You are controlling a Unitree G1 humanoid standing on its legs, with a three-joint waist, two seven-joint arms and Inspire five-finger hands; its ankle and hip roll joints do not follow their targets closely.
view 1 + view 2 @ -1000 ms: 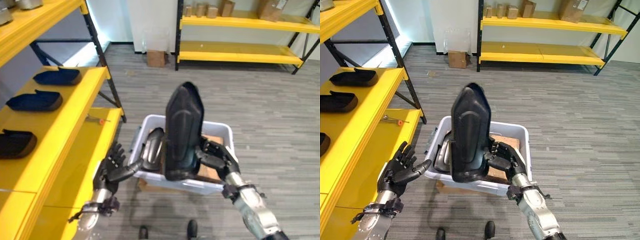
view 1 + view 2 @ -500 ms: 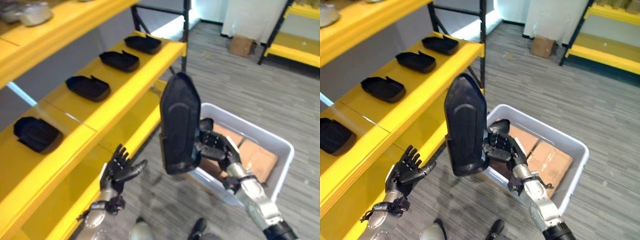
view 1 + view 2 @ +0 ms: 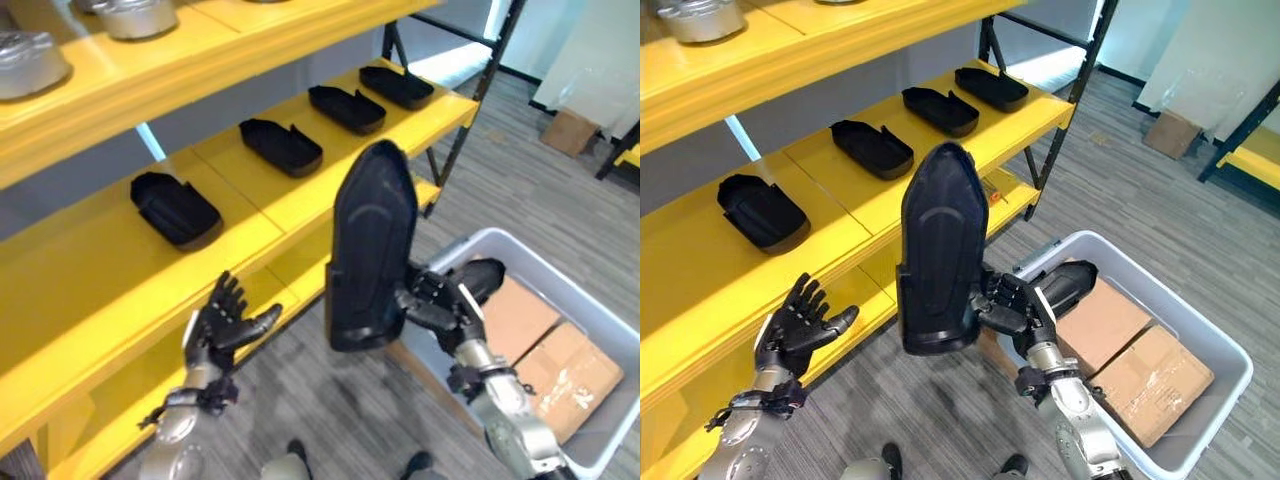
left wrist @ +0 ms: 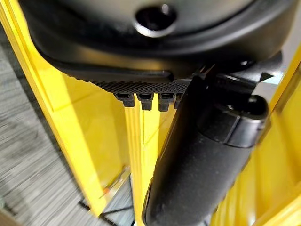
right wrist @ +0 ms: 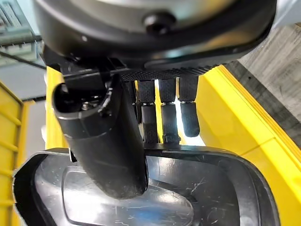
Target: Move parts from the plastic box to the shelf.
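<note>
Turning toward the shelf [image 3: 840,215], the robot is now facing its row of placed parts, with the plastic box [image 3: 1230,375] swung off to its right. Its right hand [image 3: 1012,305] is gripping the black part [image 3: 942,250] upright, clear of the box; the left hand [image 3: 800,325] is hanging spread wide.

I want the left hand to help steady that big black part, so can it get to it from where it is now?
Probably yes. The left hand is open, holds nothing, and hovers beside the black part, which the right hand holds upright. Nothing lies between them; the shelf is behind.
</note>
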